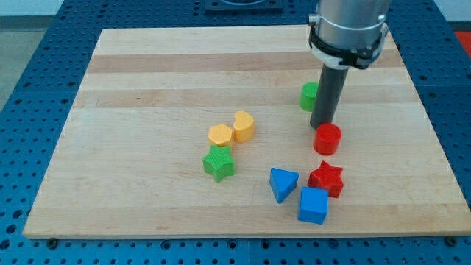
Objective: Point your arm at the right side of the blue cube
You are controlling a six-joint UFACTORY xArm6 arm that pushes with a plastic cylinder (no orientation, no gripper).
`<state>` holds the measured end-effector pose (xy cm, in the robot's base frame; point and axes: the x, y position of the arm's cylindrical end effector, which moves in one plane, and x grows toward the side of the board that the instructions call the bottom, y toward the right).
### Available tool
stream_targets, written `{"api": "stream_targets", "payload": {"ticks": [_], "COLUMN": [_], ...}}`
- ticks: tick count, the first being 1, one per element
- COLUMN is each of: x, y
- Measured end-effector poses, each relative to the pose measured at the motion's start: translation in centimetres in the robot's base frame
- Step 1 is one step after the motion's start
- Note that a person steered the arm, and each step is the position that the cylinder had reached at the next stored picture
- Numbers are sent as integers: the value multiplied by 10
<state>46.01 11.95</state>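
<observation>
**Supervisor:** Where's your target, and where are you?

**Me:** The blue cube (313, 205) sits at the lower right of the frame, close to the tabletop's (147, 73) near edge. Its upper corner is just beside the red star (326, 179), and the blue triangle block (282, 183) lies near its left. My tip (321, 128) is higher in the frame, planted right behind the red cylinder (327, 138), apparently touching it, with a green block (310, 96) half hidden behind the rod.

**Supervisor:** Jaws?

**Me:** There are none on this rig, only the plain rod, so nothing clenched or released to report.

**Supervisor:** Why does the layout matter?

**Me:** The red cylinder and star stand between me and the cube, so I judge I should swing round the frame's right side, where the wood is bare, rather than plough straight down.

**Supervisor:** Surfaces?

**Me:** Pale striped wooden planks, smooth. The blocks look like smooth moulded plastic. Mid-frame, an orange hexagon (220, 135) touches a yellow heart (244, 126), with a green star (219, 163) just below.
</observation>
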Motion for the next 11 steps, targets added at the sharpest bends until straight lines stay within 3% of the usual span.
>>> {"api": "stream_targets", "payload": {"ticks": [3, 4, 5, 6, 7, 11], "x": [45, 30, 48, 100, 155, 155], "y": [-1, 23, 84, 102, 63, 2]}}
